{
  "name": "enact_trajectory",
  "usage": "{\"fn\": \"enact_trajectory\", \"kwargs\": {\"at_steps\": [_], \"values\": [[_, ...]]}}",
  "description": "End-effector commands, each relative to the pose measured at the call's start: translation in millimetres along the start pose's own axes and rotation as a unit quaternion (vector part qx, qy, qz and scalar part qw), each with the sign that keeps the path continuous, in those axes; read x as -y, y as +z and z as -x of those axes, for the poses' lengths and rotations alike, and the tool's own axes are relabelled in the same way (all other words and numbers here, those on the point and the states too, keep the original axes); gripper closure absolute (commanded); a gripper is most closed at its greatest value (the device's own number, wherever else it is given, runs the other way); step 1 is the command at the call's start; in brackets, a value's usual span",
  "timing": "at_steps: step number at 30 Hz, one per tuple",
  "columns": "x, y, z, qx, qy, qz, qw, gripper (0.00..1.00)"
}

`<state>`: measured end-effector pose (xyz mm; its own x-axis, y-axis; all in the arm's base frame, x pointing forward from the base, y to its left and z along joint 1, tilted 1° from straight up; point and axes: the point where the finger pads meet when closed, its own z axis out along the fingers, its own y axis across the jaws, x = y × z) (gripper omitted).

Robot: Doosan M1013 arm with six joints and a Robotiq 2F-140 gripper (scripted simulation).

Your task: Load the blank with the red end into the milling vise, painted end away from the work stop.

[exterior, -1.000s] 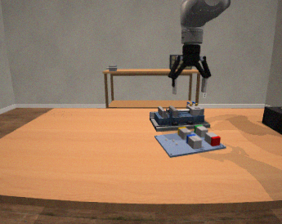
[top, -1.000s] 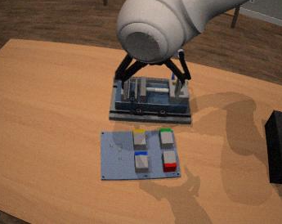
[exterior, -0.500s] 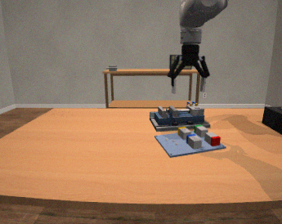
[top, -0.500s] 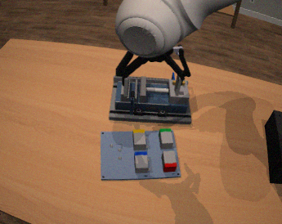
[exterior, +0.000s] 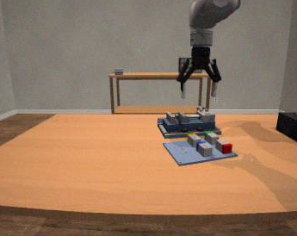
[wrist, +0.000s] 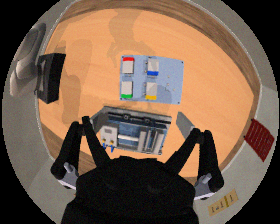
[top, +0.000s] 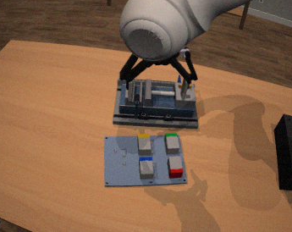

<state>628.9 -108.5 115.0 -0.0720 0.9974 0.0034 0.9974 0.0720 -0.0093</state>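
The blank with the red end (top: 175, 163) (exterior: 223, 146) (wrist: 128, 66) lies on the blue infeed plate (top: 114, 175) (exterior: 184, 156) (wrist: 177, 75), at its corner farthest from the vise on the black box's side. The vise (top: 162, 106) (exterior: 188, 125) stands beside the plate on a grey raised plate. Its fixed jaw (top: 130, 95) (exterior: 170, 118) is the end block without hoses; no blank is visible between the jaws. The work stop is hard to make out. My gripper (top: 157, 92) (exterior: 198, 96) (wrist: 142, 115) is open and empty, high above the vise.
Blanks with blue (top: 146, 169) (exterior: 205, 150) (wrist: 152, 66), yellow (top: 145, 145) (exterior: 194, 141) (wrist: 151, 90) and green (top: 173, 144) (exterior: 213, 139) (wrist: 127, 88) ends lie on the infeed plate, which has small pegs. A black box (top: 290, 157) (exterior: 293, 127) (wrist: 51, 77) stands off to one side. Hoses rise at the vise's far block.
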Motion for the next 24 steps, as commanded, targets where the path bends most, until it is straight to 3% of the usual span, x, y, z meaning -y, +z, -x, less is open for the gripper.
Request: {"fn": "enact_trajectory", "kwargs": {"at_steps": [1, 24], "values": [[-0.1, 0.0, -1.0, 0.0, 0.0, 0.0, 1.0, 0.0], [-0.7, 0.3, -5.0, 0.0, 0.0, 0.0, 1.0, 0.0]]}}
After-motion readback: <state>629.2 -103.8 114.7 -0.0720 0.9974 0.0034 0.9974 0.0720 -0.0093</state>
